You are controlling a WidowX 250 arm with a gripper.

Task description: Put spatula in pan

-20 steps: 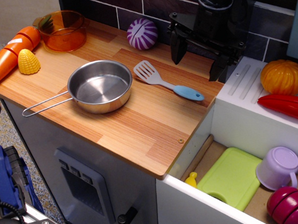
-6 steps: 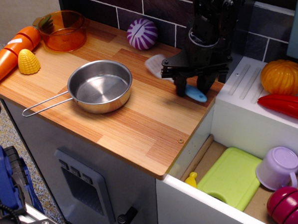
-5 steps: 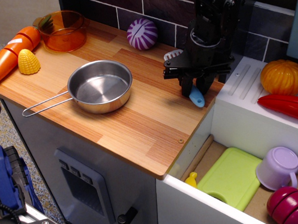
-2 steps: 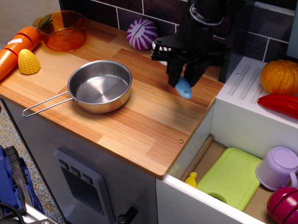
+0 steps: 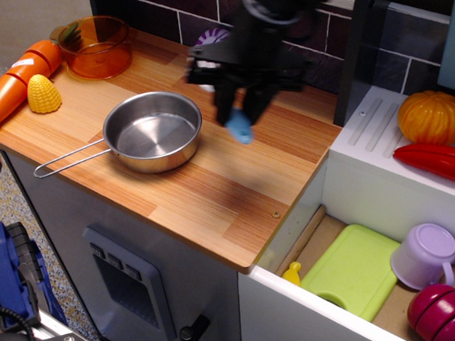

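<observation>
The shiny steel pan [image 5: 152,130] sits on the wooden counter, its wire handle pointing left. My gripper [image 5: 239,109] is in the air just right of the pan, blurred by motion, and shut on the spatula. Only the spatula's light-blue handle [image 5: 240,126] shows, hanging down below the fingers; its grey head is hidden behind the gripper. The spatula is lifted off the counter and is outside the pan.
An orange transparent pot [image 5: 96,45], a carrot [image 5: 15,81] and a corn piece [image 5: 43,94] stand at the back left. A purple-striped ball [image 5: 209,38] is behind the arm. At the right are a pumpkin [image 5: 431,117], a red pepper [image 5: 435,162] and an open drawer [image 5: 363,278] with toys.
My gripper came down on the spatula, shut on its handle, lifted it off the counter and carried it left toward the pan.
</observation>
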